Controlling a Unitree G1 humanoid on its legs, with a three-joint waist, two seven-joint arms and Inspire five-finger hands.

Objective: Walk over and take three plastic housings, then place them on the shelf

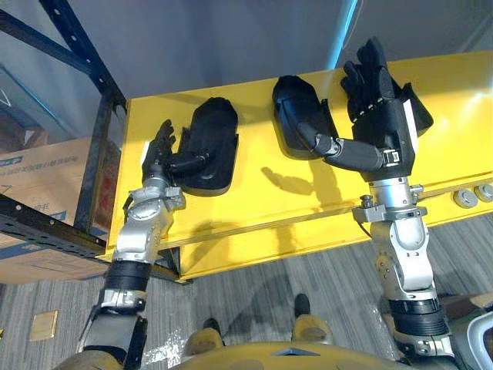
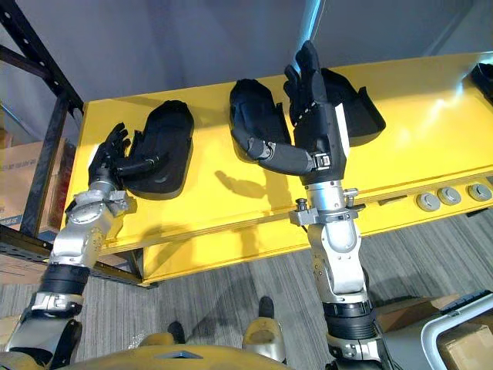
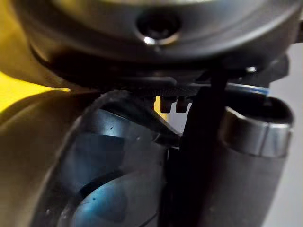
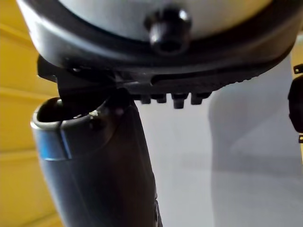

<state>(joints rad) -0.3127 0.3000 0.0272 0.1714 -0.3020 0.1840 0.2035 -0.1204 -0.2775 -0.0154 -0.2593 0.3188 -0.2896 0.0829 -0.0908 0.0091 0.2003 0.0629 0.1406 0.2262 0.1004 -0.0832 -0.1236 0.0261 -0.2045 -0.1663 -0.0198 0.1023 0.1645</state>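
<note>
At the left end of the glossy yellow work surface (image 1: 254, 204), the left hand (image 1: 160, 150) is held open. Its fingers run straight along the outer flank of the left black moulded plastic housing (image 1: 209, 146), and its thumb rests across the top without clasping. The right hand (image 1: 379, 96) is raised and open in front of the right black housing (image 2: 368, 108), thumb stretched toward the middle black housing (image 1: 296, 116). All three housings sit side by side, long axes pointing away from the robot.

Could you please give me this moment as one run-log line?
left hand: open, thumb over leftmost black plastic housing | right hand: open, raised by middle housing | third housing: behind right hand | all on yellow table
</note>
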